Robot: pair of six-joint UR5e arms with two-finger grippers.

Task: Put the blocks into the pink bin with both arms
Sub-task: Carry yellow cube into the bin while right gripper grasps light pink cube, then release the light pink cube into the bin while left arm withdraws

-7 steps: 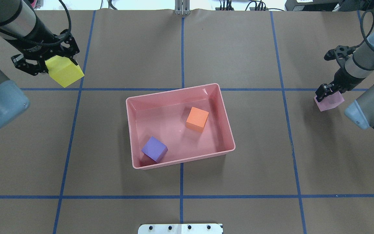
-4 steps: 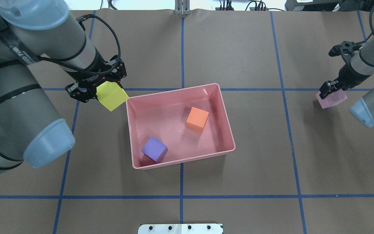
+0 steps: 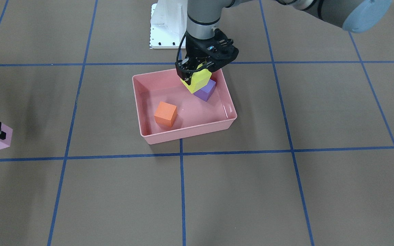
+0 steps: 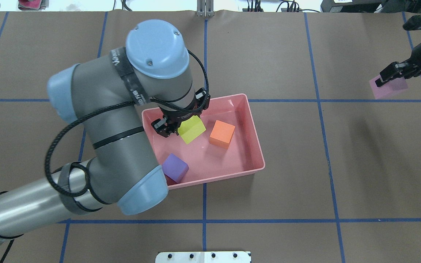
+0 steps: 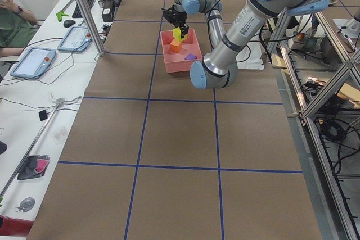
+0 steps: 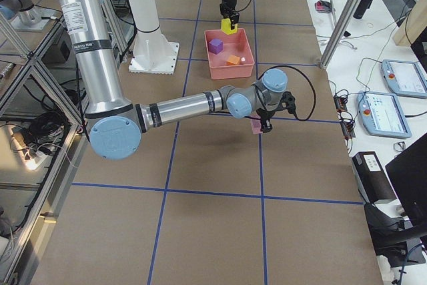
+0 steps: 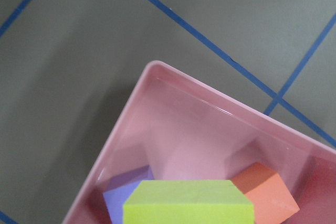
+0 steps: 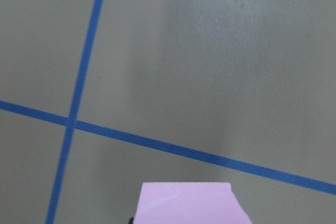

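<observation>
My left gripper (image 4: 178,128) is shut on the yellow block (image 4: 192,130) and holds it tilted above the inside of the pink bin (image 4: 257,146). The orange block (image 4: 222,134) and the purple block (image 4: 175,167) lie on the bin's floor. In the front-facing view the yellow block (image 3: 198,81) hangs just above the purple block (image 3: 206,90). My right gripper (image 4: 389,77) is shut on the light pink block (image 4: 390,87), far right of the bin. The left wrist view shows the yellow block (image 7: 189,203) over the bin's inside.
The left arm's elbow and forearm (image 4: 122,138) cover the bin's left side from above. The white base pedestal (image 3: 164,27) stands on the near side of the bin. Blue tape lines (image 4: 205,54) grid the brown table. Desks with tablets (image 5: 34,60) flank the table's far side.
My left gripper has carried the yellow block rightward, from beside the bin's left rim to over its inside. My right gripper has lifted the light pink block.
</observation>
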